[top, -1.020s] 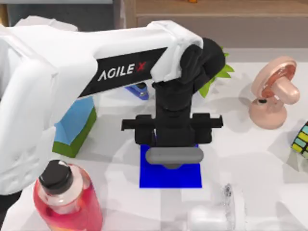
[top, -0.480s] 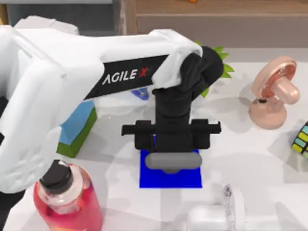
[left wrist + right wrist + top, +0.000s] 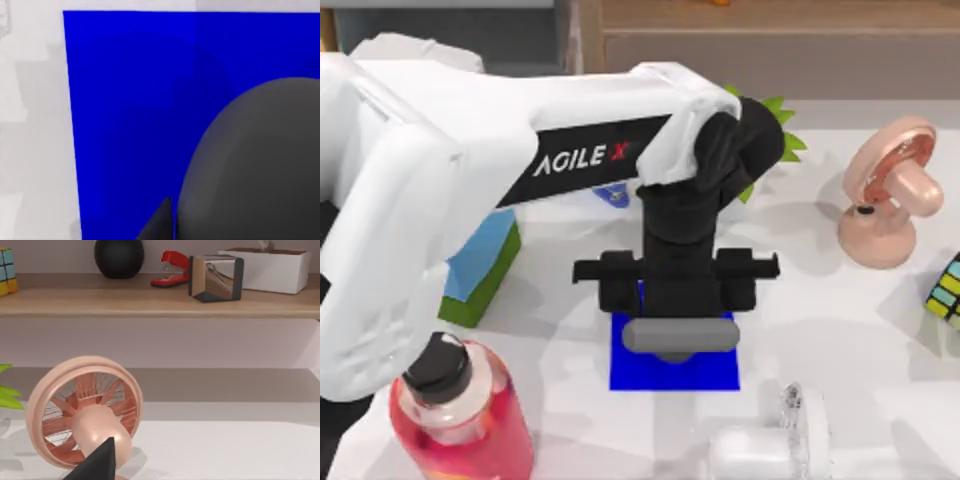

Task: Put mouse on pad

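Over blue pad point(image 3: 130, 100): rounded dark-grey mouse point(image 3: 255, 165)

White table point(image 3: 840, 310), blue pad point(image 3: 630, 375), pink fan point(image 3: 885, 195)

Bright, even and diffuse throughout, with no hard glare. Soft-edged grey shadows pooled on the white table point(image 3: 840, 320) beneath the left arm point(image 3: 440, 180) and left of the pink fan point(image 3: 885, 200). Pad point(image 3: 720, 375) a flat, saturated blue, faintly darker close to the mouse point(image 3: 255, 165), itself a smoothly shaded grey. Pale highlights on the red bottle point(image 3: 470, 420). In the right wrist view, mirror-bright reflections on the shiny box point(image 3: 215, 277) on the far shelf point(image 3: 150, 302).
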